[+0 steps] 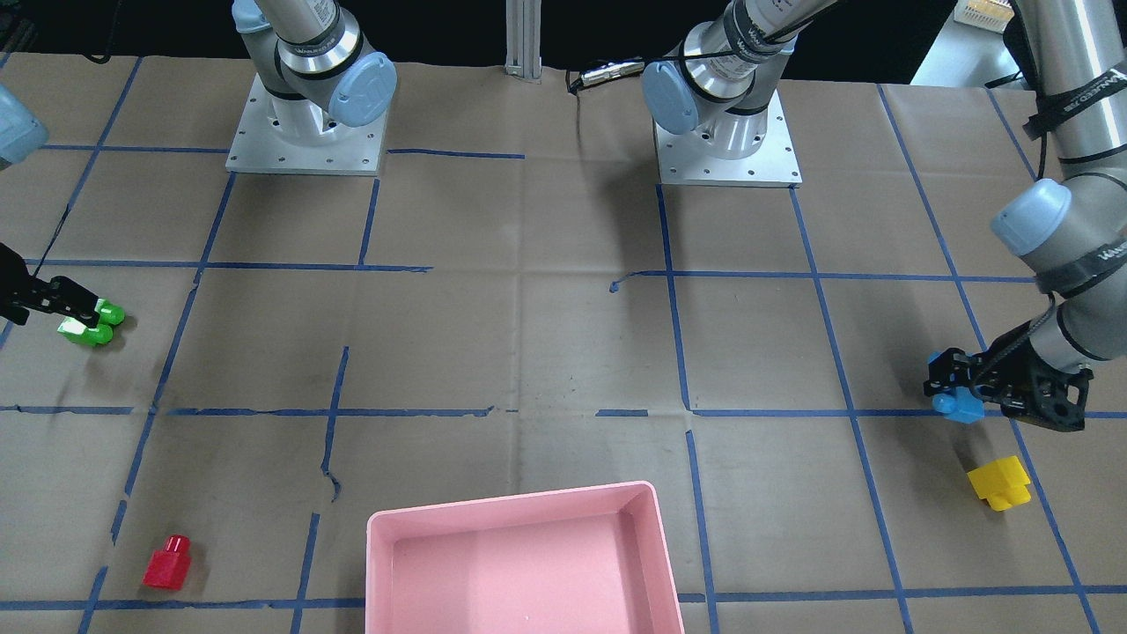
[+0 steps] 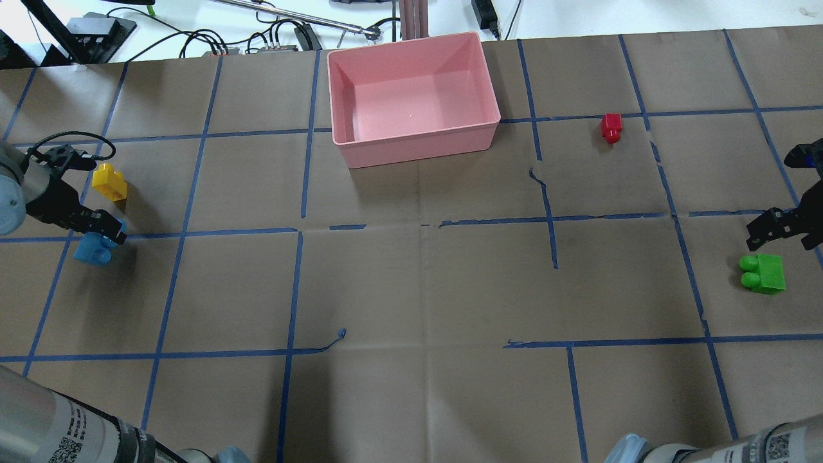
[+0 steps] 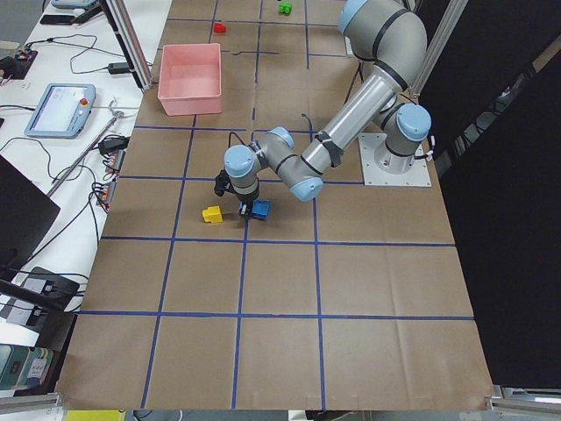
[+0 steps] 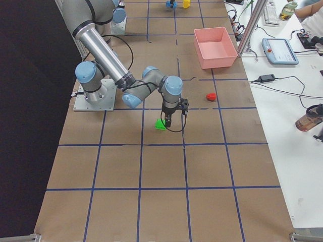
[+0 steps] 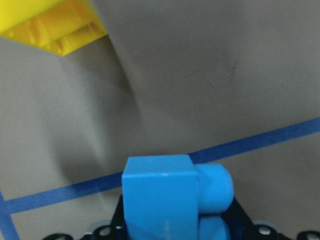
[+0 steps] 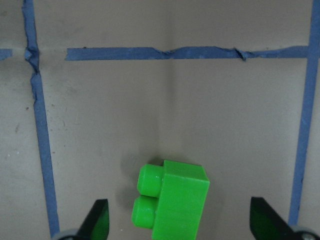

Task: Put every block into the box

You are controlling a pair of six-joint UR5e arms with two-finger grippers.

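Observation:
My left gripper (image 2: 101, 233) is shut on the light-blue brick (image 2: 92, 249) at the table's left edge; the brick fills the bottom of the left wrist view (image 5: 165, 197). The yellow brick (image 2: 109, 182) lies just beyond it. My right gripper (image 2: 781, 228) is open and hangs over the green brick (image 2: 763, 273); in the right wrist view the green brick (image 6: 172, 200) lies between the spread fingers (image 6: 97, 217), untouched. The small red brick (image 2: 611, 127) lies right of the pink box (image 2: 418, 145), which has nothing in it.
Brown paper with a blue tape grid covers the table (image 2: 411, 289). The two arm bases (image 1: 306, 132) stand at the robot's side. Cables and a metal post (image 2: 411, 16) lie beyond the box's far edge.

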